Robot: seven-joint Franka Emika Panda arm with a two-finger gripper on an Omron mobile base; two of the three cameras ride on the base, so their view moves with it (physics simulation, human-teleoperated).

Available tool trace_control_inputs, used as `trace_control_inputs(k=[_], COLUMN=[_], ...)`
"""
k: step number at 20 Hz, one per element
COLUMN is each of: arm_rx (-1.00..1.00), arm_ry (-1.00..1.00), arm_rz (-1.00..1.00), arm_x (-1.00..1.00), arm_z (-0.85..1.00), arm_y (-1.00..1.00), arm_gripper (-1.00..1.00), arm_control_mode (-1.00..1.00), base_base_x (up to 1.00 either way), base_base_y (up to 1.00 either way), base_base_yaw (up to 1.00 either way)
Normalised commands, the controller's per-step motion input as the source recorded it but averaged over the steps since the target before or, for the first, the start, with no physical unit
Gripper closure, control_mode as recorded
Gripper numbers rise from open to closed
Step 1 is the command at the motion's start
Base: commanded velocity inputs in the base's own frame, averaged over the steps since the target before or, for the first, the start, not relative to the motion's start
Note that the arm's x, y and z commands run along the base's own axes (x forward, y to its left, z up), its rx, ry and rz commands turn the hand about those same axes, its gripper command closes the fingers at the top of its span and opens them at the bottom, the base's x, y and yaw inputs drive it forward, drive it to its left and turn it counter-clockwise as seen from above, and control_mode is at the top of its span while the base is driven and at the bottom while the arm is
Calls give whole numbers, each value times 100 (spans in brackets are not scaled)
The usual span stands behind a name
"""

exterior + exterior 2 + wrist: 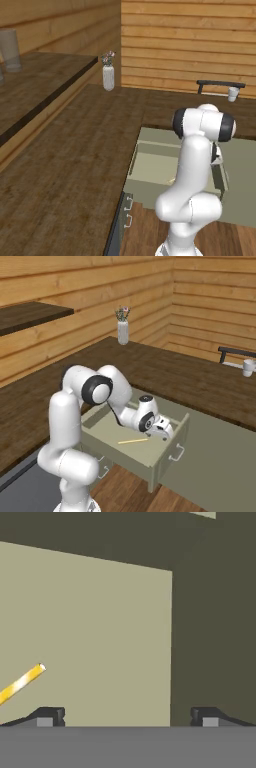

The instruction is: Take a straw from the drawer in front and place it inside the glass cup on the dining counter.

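The straw [133, 441] is seen lying flat on the drawer [150, 458] floor, beside the gripper [127, 716], whose jaws are spread and empty. It is judged light, stiff and prone to rolling, best pinched mid-length.

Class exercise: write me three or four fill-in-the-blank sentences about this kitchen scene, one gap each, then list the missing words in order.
1. The straw lies flat on the floor of the open ____.
2. The gripper has its fingers spread ____, holding nothing.
3. The glass cup stands on the dining ____.
4. The white vase holds ____.

Missing words: drawer; open; counter; flowers
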Motion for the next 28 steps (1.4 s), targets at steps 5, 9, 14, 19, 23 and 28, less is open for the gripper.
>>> trace_control_inputs(k=[5,9,14,19,23,28], arm_rx=[-12,7,7,8,8,17], arm_ry=[-2,-6,-2,1,4,4], arm_rz=[1,0,0,-1,-6,-9], arm_x=[-48,-9,0,9,32,35], arm_z=[9,67,40,-3,-24,-32], arm_y=[-91,29,96,77,27,-1], arm_gripper=[-100,-100,-100,-100,-100,-100], arm_control_mode=[-100,-100,-100,-100,-100,-100], base_base_x=[0,0,0,0,0,0], base_base_y=[0,0,0,0,0,0], base_base_yaw=[0,0,0,0,0,0])
